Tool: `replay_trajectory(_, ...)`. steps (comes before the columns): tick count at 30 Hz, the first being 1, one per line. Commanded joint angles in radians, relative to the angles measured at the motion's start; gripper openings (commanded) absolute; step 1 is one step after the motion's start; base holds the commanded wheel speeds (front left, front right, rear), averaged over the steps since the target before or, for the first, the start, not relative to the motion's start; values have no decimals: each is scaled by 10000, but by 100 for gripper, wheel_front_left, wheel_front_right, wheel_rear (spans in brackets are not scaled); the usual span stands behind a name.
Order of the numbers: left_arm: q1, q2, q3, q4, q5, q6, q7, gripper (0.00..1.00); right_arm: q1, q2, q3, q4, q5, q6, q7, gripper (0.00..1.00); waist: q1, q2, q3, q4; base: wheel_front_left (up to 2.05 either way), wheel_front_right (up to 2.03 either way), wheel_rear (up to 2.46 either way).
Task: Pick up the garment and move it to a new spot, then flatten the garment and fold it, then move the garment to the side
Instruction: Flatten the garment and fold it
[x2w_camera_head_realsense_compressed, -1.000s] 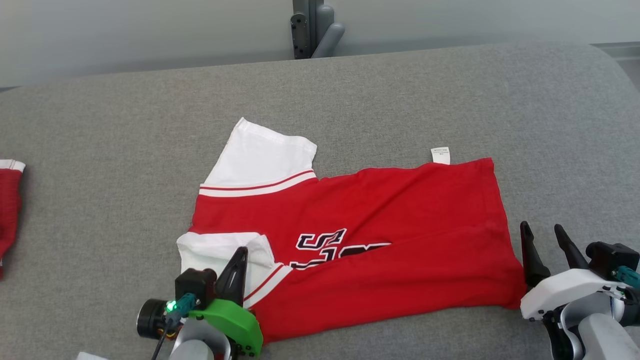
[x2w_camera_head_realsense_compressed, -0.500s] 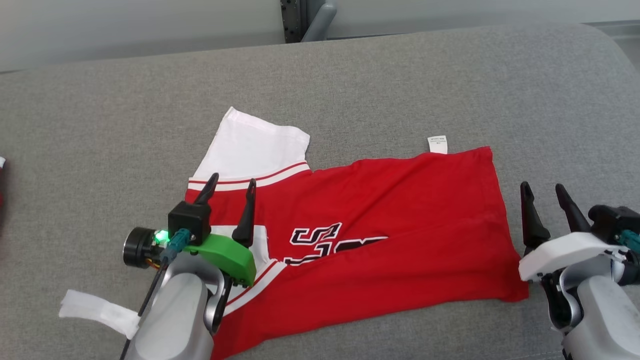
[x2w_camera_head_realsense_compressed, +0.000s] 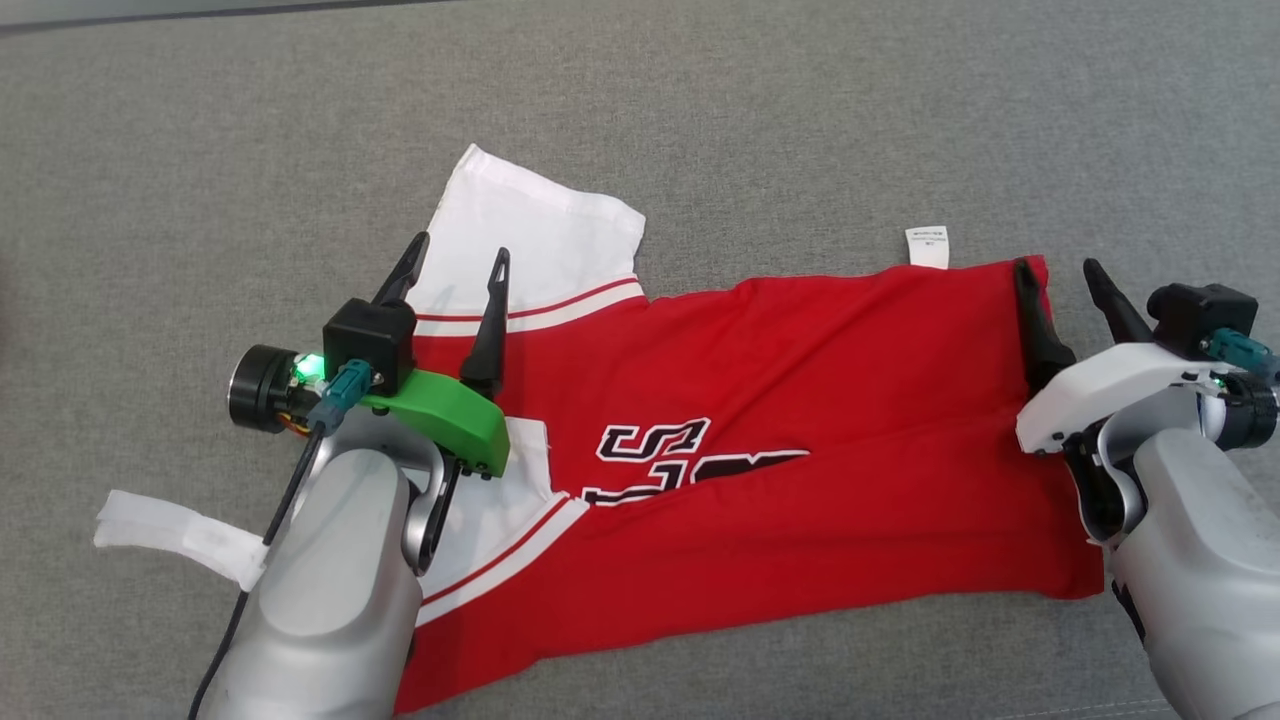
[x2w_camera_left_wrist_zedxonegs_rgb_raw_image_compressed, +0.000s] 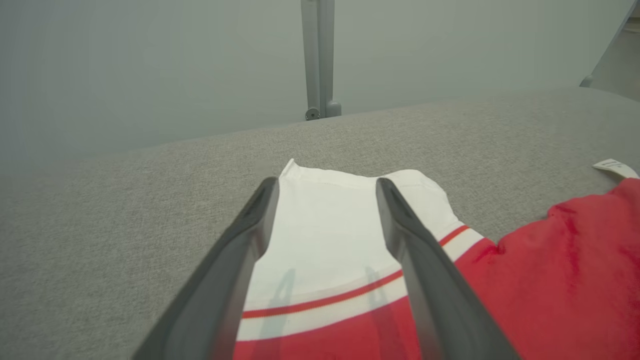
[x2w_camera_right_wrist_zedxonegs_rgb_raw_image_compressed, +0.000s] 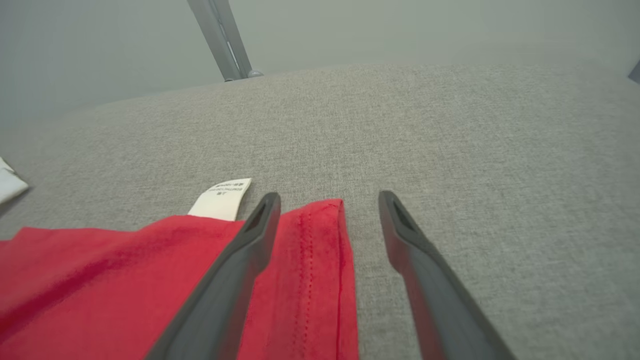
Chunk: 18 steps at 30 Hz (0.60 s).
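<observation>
The garment is a red shirt with white sleeves and black-and-white lettering, lying partly folded on the grey surface. Its far white sleeve points away from me. My left gripper hovers open over that sleeve, which shows between its fingers in the left wrist view. My right gripper is open at the garment's far right corner, one finger over the red hem, the other over bare grey fabric. A white care label sticks out from the far edge.
The grey padded surface stretches beyond the garment on all sides. A strip of white tape or cloth hangs off my left forearm. A grey metal post stands behind the surface's far edge.
The left gripper has opened, letting go of the near white sleeve, and moved forward over the far sleeve. The right gripper advanced to the far right corner. The head camera tilted down.
</observation>
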Motion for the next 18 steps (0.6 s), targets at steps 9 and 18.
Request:
replay_trajectory(9, -350, 41, 110, 105, 117, 17, -4, 100, -768, -127, 694, 963, 486, -15, -2, 43, 0, 77, 519, 123, 0, 0, 0)
replay_trajectory(18, -1759, 289, 279, 1051, 381, -195, -6, 100, -930, -226, 1012, 395, 708, -15, 0, 0, 0, 77, 1032, -134, 0, 0, 0)
